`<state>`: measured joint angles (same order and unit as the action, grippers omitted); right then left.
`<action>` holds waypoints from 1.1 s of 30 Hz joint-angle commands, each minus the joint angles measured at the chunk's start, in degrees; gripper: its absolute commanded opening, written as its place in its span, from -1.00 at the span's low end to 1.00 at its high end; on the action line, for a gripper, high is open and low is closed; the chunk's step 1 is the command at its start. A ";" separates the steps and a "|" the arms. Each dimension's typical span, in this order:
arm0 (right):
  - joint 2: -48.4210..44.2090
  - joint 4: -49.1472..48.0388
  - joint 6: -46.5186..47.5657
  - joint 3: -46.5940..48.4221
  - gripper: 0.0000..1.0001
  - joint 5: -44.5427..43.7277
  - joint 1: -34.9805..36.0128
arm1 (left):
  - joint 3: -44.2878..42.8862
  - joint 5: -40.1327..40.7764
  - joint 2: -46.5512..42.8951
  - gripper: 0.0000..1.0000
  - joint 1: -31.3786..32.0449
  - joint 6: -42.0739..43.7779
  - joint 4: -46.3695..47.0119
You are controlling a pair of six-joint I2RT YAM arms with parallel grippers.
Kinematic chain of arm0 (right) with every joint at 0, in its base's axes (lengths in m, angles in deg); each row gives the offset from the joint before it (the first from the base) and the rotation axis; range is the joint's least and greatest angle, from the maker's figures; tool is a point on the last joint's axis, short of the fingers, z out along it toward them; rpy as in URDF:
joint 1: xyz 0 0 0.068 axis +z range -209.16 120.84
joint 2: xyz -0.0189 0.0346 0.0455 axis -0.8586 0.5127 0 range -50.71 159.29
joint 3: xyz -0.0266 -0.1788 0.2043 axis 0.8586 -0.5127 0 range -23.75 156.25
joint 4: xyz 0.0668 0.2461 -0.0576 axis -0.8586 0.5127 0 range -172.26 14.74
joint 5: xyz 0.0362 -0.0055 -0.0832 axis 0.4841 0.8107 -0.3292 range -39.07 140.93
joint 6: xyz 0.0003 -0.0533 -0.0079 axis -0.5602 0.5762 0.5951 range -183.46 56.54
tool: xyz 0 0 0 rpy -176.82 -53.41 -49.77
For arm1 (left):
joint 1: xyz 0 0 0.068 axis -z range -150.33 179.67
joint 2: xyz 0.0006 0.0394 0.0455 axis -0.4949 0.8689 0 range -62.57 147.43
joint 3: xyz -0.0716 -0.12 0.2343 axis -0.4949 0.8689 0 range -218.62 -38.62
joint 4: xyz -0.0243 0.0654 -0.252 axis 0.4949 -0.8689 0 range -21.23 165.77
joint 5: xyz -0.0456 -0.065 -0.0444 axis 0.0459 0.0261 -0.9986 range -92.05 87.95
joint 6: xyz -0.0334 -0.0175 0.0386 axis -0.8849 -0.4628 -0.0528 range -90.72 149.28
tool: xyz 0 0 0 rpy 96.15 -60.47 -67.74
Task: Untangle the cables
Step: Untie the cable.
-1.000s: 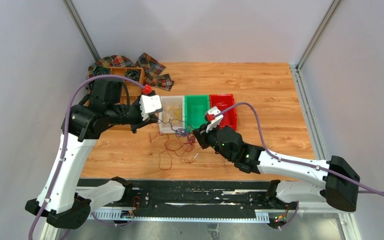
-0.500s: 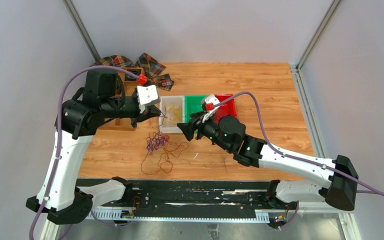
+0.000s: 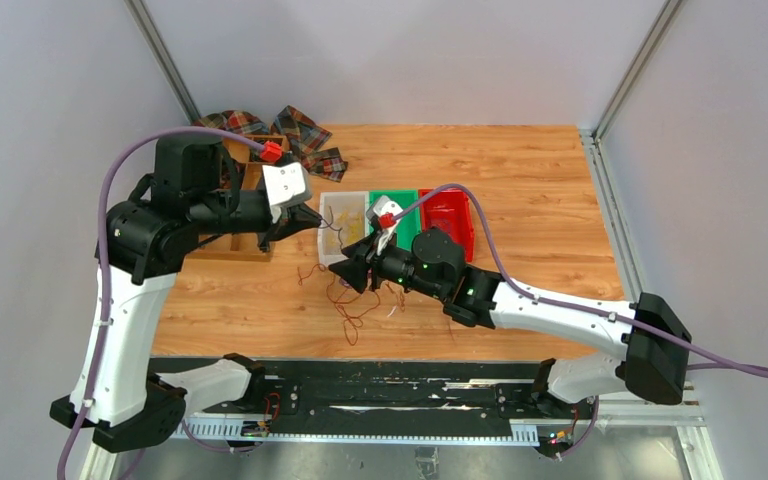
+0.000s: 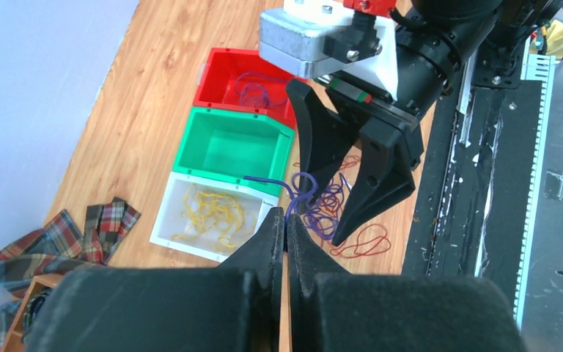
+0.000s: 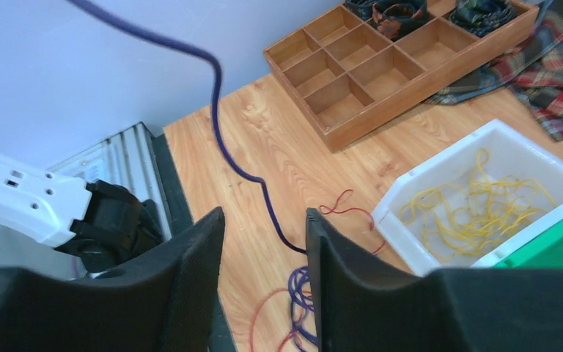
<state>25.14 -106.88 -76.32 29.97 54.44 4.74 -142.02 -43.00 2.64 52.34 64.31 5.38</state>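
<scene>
**While the left gripper (image 3: 305,230) pinches a purple strand (image 4: 297,192), the right gripper (image 3: 345,272) stands open over the cables (image 3: 348,300)**

Top view. As seen from above, the cables lie in a loose clump of red-brown and purple loops on the table (image 3: 520,180), just in front of the white bin (image 3: 345,196). The green bin (image 3: 408,205) and red bin (image 3: 450,225) stand in a row to its right. The right gripper is held well above the clump and points left. The left gripper is raised beside the white bin's left edge. We cannot read either jaw gap from this height.

Left wrist view. Here we see the left gripper's fingers (image 4: 267,249) pressed together, with the purple strand pinched at their tips. The strand rises from the purple loops on the table. The right gripper (image 4: 322,218) points nearly level above those loops with its fingers spread apart. Red-brown loops (image 4: 366,242) lie beside one of its fingers. The white bin (image 4: 163,216) holds yellow wires, and the red bin (image 4: 212,73) holds purple ones.

Right wrist view. The right gripper's fingers (image 5: 190,286) stand apart with nothing clamped. The purple strand (image 5: 216,88) comes down from the upper left and passes between them to the purple loops (image 5: 300,293) below. We cannot tell whether it touches a finger. Beyond lie the wooden tray (image 5: 381,66), with black coils (image 5: 396,11) in its far compartments, and a plaid cloth (image 5: 550,88).
</scene>
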 commanded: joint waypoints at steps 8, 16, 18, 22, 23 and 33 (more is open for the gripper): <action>-3.29 -4.53 -1.64 1.35 -0.99 -2.81 0.44 | 5.71 -1.01 -2.96 -0.99 -0.07 0.51 0.28; -5.30 -4.80 -2.66 0.64 -0.99 -2.62 0.35 | 8.14 -0.69 -3.87 0.04 -0.07 0.78 0.20; -5.67 -4.82 -3.06 1.07 -0.99 -2.09 0.35 | 11.08 -0.68 -4.72 0.11 -0.07 2.02 0.33; -6.92 -5.48 -4.14 1.08 -0.99 -0.92 0.35 | 17.98 -3.95 -8.05 0.17 -0.04 1.62 2.60; -7.33 -5.80 -4.49 0.94 -0.99 -0.57 0.27 | 19.88 -4.84 -9.28 0.17 -0.01 0.60 4.48; -7.35 -10.76 -11.88 1.26 -0.99 6.37 -0.31 | 30.29 -11.07 -16.37 0.02 -0.06 -17.99 28.24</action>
<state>18.39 -112.76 -83.97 29.97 57.00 4.83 -112.99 -48.70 -12.29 52.34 55.15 21.38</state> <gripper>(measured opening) 0.012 0.521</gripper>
